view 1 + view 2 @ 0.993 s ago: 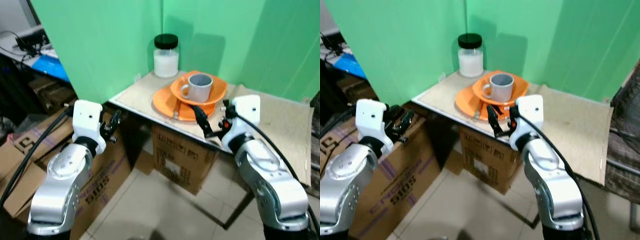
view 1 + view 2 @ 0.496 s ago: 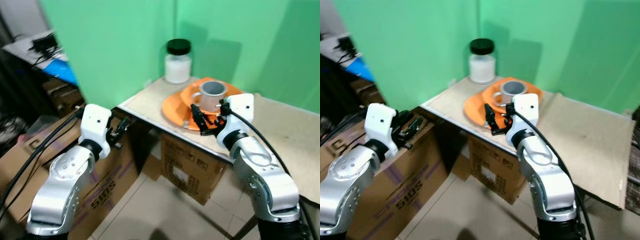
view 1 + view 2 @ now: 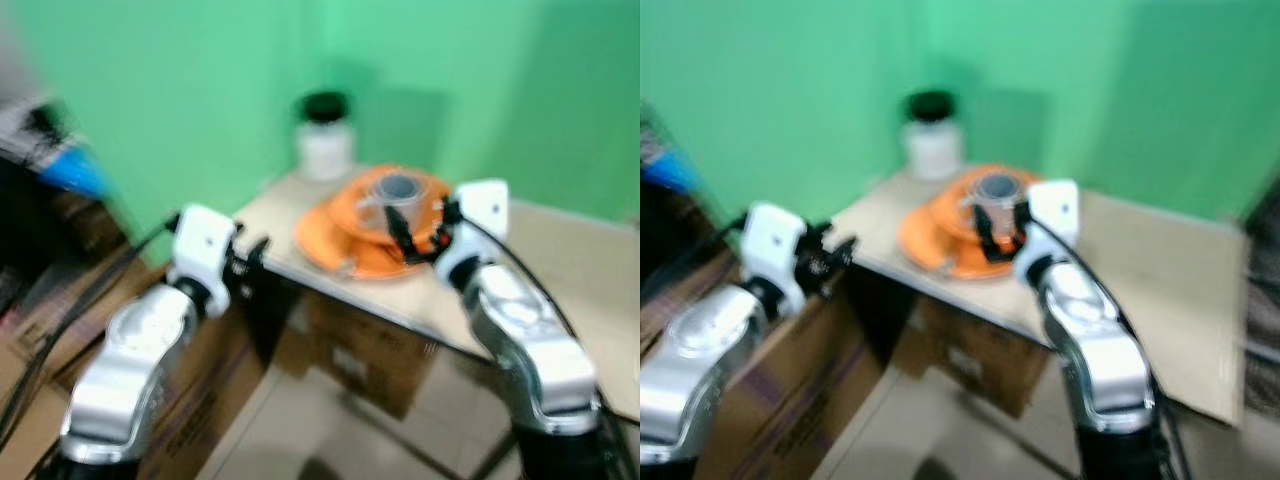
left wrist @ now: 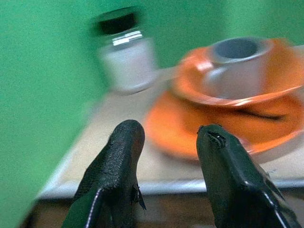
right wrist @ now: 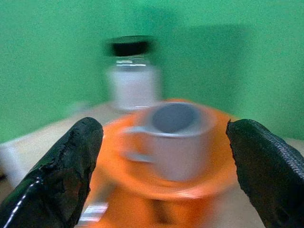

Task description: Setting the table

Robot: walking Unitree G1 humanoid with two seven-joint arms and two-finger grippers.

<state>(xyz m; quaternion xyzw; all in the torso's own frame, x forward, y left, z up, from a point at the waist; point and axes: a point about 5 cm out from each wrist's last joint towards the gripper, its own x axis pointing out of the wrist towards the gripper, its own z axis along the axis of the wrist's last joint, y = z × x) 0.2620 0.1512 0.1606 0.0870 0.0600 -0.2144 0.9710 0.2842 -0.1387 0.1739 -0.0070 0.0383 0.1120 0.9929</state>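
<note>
right tool [image 5: 164, 156]: fingers spread wide, empty, the grey mug [image 5: 176, 137] dead ahead between them
mug: sits in orange bowl [image 3: 432, 195] on orange plate [image 4: 190, 130], desk [image 3: 290, 215]
left tool [image 4: 168, 156]: parted, empty, short of desk edge
advice: centre, close gently

Green-walled corner, blurred.
Flat green backdrop walls [image 3: 200, 90] behind a beige tabletop [image 3: 1160, 260]; brown cardboard boxes [image 3: 360, 350] beneath, on pale tiled floor [image 3: 330, 430].
</note>
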